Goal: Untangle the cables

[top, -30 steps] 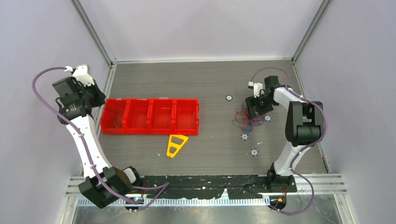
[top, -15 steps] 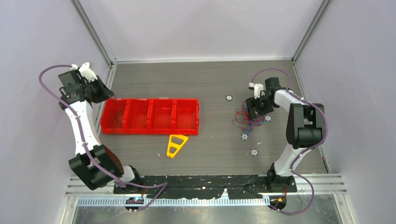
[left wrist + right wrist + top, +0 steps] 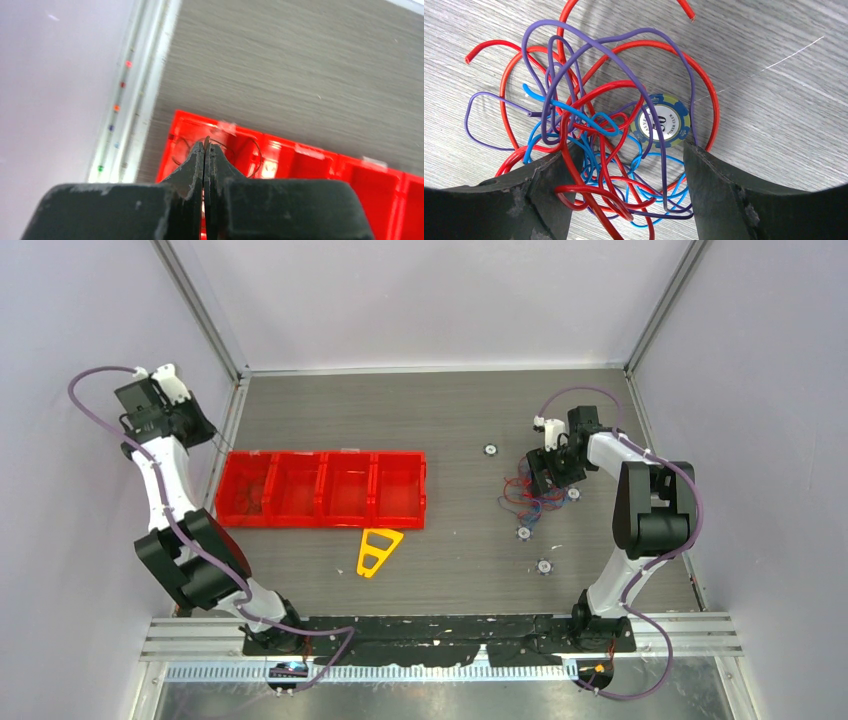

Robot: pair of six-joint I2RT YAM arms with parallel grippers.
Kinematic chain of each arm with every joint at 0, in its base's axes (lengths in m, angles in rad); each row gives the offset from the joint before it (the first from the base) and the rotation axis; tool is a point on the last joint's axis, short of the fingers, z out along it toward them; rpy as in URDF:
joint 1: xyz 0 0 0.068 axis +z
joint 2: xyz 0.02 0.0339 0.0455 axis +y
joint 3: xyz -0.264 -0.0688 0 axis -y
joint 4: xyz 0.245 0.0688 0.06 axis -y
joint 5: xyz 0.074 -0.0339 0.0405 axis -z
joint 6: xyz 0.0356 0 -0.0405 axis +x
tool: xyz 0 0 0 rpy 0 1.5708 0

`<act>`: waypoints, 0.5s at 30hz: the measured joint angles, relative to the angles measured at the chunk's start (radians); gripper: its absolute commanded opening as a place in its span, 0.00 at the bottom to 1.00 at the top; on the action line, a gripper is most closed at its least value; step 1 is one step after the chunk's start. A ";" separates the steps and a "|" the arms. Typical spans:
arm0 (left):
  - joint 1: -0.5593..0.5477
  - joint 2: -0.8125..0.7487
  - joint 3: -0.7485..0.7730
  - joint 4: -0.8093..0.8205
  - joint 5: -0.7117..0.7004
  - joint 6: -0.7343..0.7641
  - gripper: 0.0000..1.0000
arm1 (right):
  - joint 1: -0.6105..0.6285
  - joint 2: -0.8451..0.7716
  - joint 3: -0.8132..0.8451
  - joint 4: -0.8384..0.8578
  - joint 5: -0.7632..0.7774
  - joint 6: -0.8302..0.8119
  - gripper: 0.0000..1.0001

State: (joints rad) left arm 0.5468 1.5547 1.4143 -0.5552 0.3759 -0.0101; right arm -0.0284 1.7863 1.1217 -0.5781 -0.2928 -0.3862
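Our open right hand (image 3: 630,152) straddled the cables (image 3: 574,112), mid-pick; we judged one strand needed pinching next. Our left hand (image 3: 205,150) hung shut.

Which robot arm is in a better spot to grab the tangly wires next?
Right. The right gripper hangs open over the cables, a finger on each side. The left gripper is shut, far off by the red bin.
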 measured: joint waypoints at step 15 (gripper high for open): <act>0.042 -0.107 -0.041 0.102 -0.150 0.244 0.00 | 0.000 0.000 0.000 0.002 0.000 0.014 0.77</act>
State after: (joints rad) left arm 0.5884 1.4475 1.3735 -0.4530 0.2256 0.2340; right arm -0.0284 1.7863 1.1221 -0.5758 -0.2928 -0.3725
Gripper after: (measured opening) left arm 0.009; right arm 0.774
